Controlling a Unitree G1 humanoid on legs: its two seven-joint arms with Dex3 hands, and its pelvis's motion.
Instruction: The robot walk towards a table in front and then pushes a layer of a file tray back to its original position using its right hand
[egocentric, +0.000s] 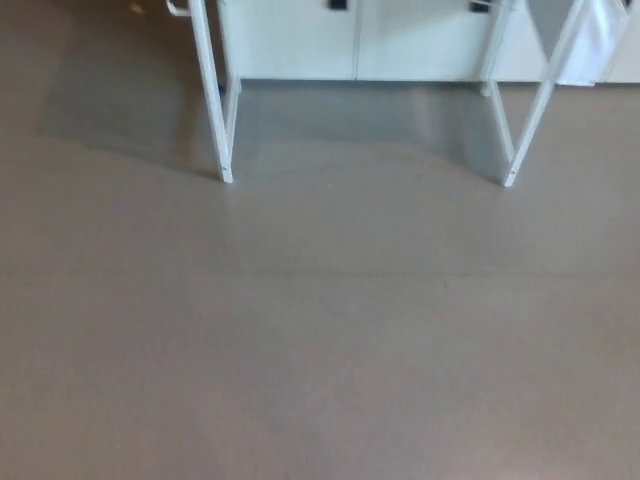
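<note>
Mostly floor (320, 340): grey-brown, smooth, matte, faint sheen, fills nearly the whole head view. At top, white table legs: left leg (212, 95) runs down to a foot near upper left-centre, right leg (530, 100) slants down to a foot at upper right. A second pair of thinner legs sits just behind each. Behind them, pale cabinet fronts (350, 40) along the back, with small dark handles at the top edge. Grey shadow on the floor under and left of the table. Tabletop is out of frame above. File tray does not show, so its place relative to any fingers can't be told. Neither robot hand shows; finger state can't be told.
</note>
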